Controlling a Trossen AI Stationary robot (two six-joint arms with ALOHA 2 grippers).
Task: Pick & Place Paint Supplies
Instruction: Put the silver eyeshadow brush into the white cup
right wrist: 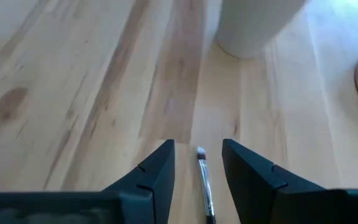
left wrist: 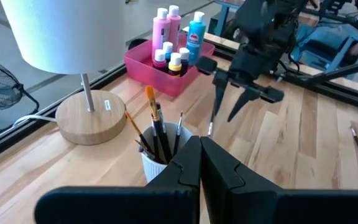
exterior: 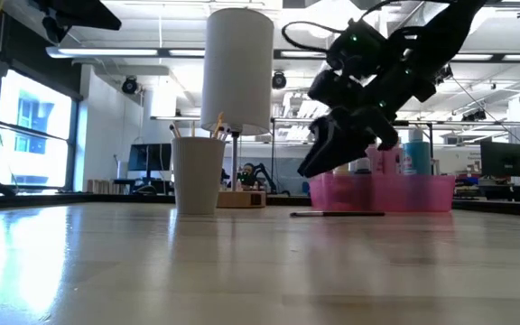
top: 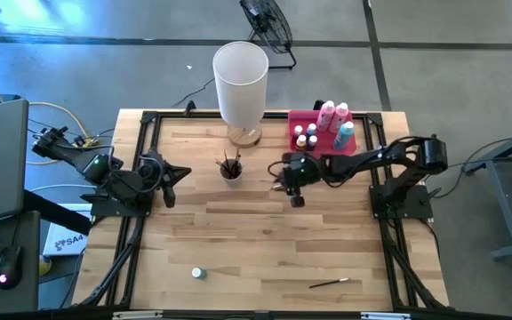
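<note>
A thin dark paintbrush (right wrist: 205, 183) lies flat on the wood, also seen in front of the pink tray (exterior: 337, 214). My right gripper (right wrist: 197, 144) hovers open just above it, one finger on either side, touching nothing; it is near the table's middle (top: 287, 189). A white cup (top: 230, 172) left of it holds several brushes (left wrist: 157, 127). The pink tray (top: 299, 120) at the far right holds pink and teal bottles and tiny ones (left wrist: 173, 37). My left gripper (left wrist: 201, 146) waits shut at the left, raised, near the cup.
A tall white lamp (top: 240, 80) on a round wooden base (left wrist: 89, 118) stands behind the cup. Another brush (top: 329, 284) and a tiny bottle (top: 198, 273) lie near the table's front edge. Bare wood spreads between them and the arms.
</note>
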